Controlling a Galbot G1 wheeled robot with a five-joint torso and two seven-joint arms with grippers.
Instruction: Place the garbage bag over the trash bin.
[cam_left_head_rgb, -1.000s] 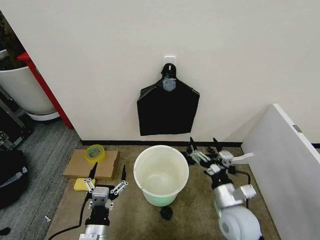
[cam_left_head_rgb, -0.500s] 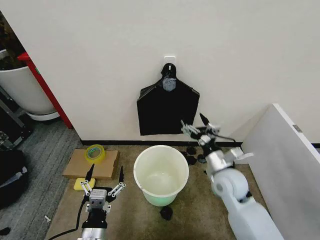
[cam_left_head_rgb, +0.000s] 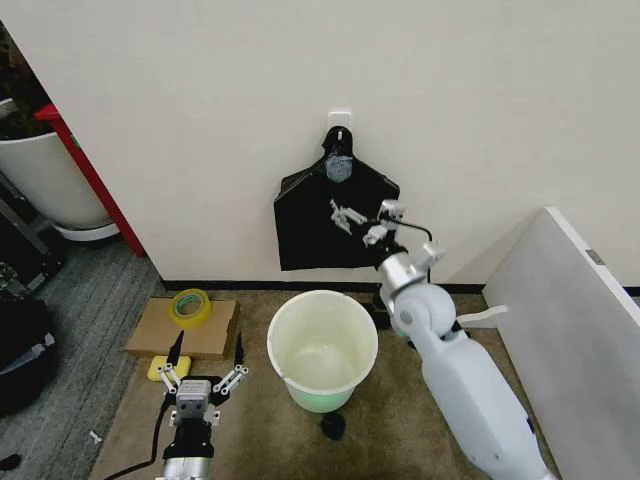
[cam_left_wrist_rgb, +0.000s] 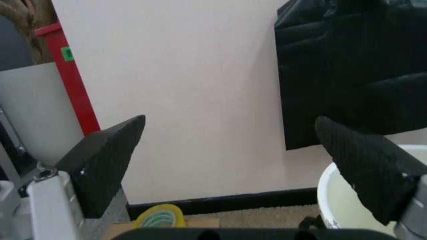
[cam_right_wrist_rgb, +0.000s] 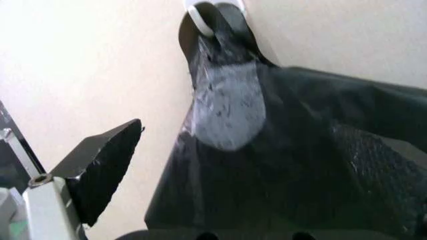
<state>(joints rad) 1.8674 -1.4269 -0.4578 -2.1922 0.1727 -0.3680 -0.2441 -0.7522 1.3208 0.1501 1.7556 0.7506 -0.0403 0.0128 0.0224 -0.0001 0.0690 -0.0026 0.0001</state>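
The trash bin (cam_left_head_rgb: 299, 331), a cream-white bucket with a pale green base, stands open and unlined on the carpet by the wall; its rim (cam_left_wrist_rgb: 331, 178) shows in the left wrist view. Above the bin, the garbage bag, a flat black bundle (cam_left_head_rgb: 310, 240) with a gathered top, hangs from a wall hook (cam_left_head_rgb: 339, 119). My right gripper (cam_left_head_rgb: 358, 222) is raised in front of this bundle (cam_right_wrist_rgb: 287, 200), open, with nothing between its fingers (cam_right_wrist_rgb: 100, 165). My left gripper (cam_left_head_rgb: 210, 347) hovers low, left of the bin, open and empty.
A cardboard sheet (cam_left_head_rgb: 215, 335) with a yellow tape roll (cam_left_head_rgb: 188, 303) lies left of the bin. A small black scrap (cam_left_head_rgb: 332, 425) sits in front of it. A white panel (cam_left_head_rgb: 580, 330) stands at the right; a large white tub (cam_left_head_rgb: 40, 175) and a red post (cam_left_head_rgb: 95, 180) at the left.
My right arm has swung up and left from well above the floor, right of the bin, to the hanging black bundle. The left gripper has drawn back slightly toward me.
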